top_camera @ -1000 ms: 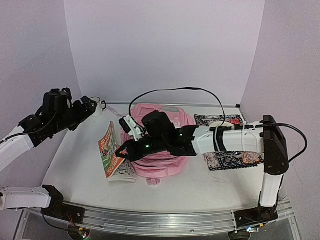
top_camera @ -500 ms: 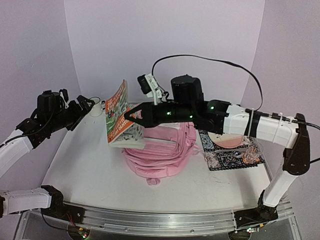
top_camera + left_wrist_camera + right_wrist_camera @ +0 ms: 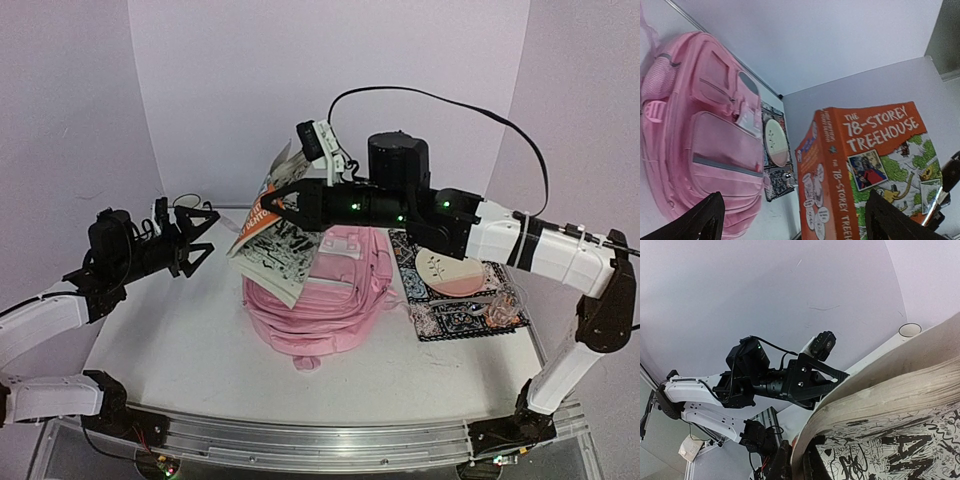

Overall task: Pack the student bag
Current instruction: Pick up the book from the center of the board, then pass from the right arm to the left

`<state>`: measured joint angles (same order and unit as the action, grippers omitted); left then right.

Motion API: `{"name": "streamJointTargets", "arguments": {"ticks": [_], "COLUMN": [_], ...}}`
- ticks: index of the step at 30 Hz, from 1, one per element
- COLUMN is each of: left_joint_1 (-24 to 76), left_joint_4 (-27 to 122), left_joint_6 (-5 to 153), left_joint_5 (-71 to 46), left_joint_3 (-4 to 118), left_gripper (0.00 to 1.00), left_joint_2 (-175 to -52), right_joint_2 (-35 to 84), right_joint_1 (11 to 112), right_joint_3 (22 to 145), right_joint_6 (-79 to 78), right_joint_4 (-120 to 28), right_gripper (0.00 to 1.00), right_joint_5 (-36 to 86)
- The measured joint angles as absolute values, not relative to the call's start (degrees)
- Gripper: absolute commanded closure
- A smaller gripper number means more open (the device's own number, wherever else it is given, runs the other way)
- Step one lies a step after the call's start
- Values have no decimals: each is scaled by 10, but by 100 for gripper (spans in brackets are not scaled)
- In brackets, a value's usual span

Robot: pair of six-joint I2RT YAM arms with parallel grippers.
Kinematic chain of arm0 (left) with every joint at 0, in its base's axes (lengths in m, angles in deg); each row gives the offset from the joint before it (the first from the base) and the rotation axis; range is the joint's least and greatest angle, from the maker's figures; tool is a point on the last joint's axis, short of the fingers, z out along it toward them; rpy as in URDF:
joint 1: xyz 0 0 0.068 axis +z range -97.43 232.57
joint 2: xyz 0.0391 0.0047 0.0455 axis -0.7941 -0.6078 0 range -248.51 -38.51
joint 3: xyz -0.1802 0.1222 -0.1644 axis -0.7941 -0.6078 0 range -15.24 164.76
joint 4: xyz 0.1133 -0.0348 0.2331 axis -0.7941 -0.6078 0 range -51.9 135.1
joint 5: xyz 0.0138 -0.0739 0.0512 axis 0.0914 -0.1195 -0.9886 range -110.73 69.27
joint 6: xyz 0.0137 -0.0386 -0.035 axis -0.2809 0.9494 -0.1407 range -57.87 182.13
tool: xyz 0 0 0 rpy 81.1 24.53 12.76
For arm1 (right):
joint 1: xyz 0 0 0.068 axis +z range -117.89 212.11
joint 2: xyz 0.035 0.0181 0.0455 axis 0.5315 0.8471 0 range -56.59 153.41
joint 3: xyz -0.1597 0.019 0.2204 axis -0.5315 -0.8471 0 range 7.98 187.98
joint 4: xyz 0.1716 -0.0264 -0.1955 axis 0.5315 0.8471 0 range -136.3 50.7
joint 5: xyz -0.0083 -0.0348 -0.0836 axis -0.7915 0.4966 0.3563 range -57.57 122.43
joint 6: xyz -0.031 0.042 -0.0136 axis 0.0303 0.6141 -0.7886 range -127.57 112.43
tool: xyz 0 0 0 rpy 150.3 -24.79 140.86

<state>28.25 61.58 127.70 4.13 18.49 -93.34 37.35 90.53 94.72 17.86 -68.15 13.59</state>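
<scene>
The student bag (image 3: 322,300), a big pink backpack, lies flat on the white table with its pockets up; the left wrist view shows the bag (image 3: 700,135) at the left. An orange paperback (image 3: 268,232) titled "The 78-Storey Treehouse" hangs tilted in the air above the bag's left side. My right gripper (image 3: 274,212) is shut on the book's upper edge; in its own view the fingers (image 3: 785,465) pinch the cover and pages of the book (image 3: 890,405). My left gripper (image 3: 196,243) stands open to the left of the book, facing its cover (image 3: 875,160), nothing between its jaws.
A black-and-white patterned pouch (image 3: 470,305) lies right of the bag with a round pink-and-white disc (image 3: 447,270) on it; the pouch (image 3: 774,180) also shows in the left wrist view. The purple walls stand close behind and at both sides.
My right gripper lifted the book from the table left of the bag up above the bag's back-left side. My left arm came down and swung right toward the book.
</scene>
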Motion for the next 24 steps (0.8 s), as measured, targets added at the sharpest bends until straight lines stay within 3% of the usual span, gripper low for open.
{"name": "streamJointTargets", "arguments": {"ticks": [8, 17, 24], "left_joint_1": [211, 180, 181], "left_joint_4": [754, 998, 1033], "left_joint_6": [1345, 1448, 1462], "left_joint_5": [57, 67, 58], "left_joint_3": [154, 81, 79], "left_gripper": [2, 13, 22], "left_joint_2": [-986, -1073, -1064], "right_joint_2": [375, 395, 396], "right_joint_1": [905, 903, 898], "right_joint_3": [940, 887, 864], "right_joint_6": [171, 186, 200], "right_joint_4": [-697, -730, -801], "right_gripper": [100, 100, 100], "right_joint_5": [135, 129, 121]}}
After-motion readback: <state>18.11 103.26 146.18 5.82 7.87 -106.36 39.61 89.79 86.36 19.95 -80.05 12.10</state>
